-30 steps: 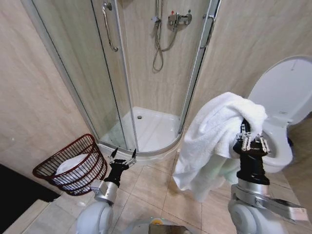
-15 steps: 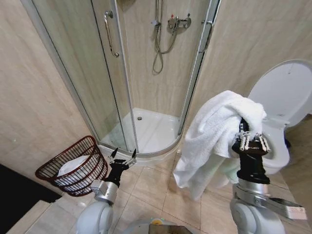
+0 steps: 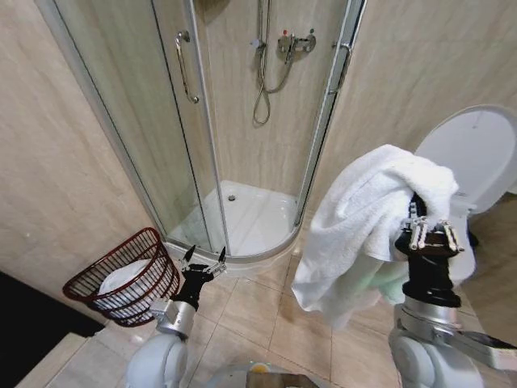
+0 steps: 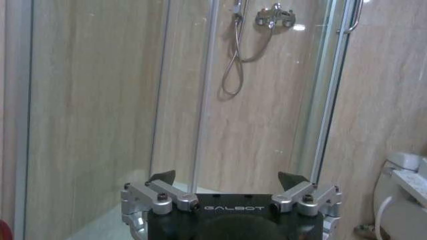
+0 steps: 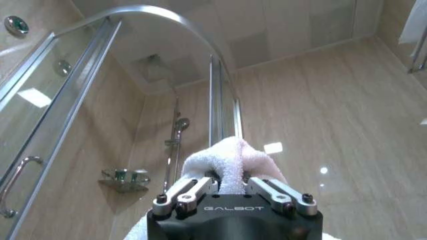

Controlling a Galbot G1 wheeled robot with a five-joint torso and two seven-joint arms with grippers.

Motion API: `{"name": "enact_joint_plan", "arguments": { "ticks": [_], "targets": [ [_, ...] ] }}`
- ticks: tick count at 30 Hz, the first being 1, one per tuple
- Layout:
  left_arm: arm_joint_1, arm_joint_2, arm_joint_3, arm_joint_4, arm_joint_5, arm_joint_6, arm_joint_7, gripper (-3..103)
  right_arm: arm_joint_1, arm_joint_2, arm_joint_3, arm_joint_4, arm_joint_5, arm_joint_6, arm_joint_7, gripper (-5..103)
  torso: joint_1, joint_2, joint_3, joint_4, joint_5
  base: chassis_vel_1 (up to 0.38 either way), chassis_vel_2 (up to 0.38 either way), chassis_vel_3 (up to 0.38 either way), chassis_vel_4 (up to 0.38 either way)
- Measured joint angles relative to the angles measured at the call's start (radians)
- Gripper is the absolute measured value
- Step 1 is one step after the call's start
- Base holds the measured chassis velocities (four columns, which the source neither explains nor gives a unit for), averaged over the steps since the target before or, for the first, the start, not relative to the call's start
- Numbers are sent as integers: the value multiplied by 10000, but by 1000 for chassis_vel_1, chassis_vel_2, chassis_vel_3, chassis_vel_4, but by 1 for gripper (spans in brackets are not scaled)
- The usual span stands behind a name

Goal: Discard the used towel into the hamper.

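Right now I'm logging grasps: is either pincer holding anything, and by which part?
The right pincer grips the white towel by a bunched fold at its top; the rest drapes down. The left pincer is open and empty.

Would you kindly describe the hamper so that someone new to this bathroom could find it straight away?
Start at the curved glass shower enclosure and look down to the tiled floor by its left corner, against the beige wall. There stands the hamper, a small round wire basket beside the open left gripper. Its dark reddish-brown open weave, with something white lying inside, sets it apart from the pale tiles and white fixtures around it.

Beige tiled floor (image 3: pixel 250 315) carries the tilted hamper (image 3: pixel 129 279).
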Motion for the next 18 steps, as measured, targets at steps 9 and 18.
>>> {"name": "enact_joint_plan", "arguments": {
  "ticks": [9,18],
  "targets": [
    [0,0,0,0,0,0,0,100,-67,52,-219,3,57,314,-443,13,132,330,195,0,-1,0,0,0,0],
    [0,0,0,0,0,0,0,100,-247,113,-332,4,56,246,-432,13,291,683,388,-1,0,0,0,0,0]
  ]
}}
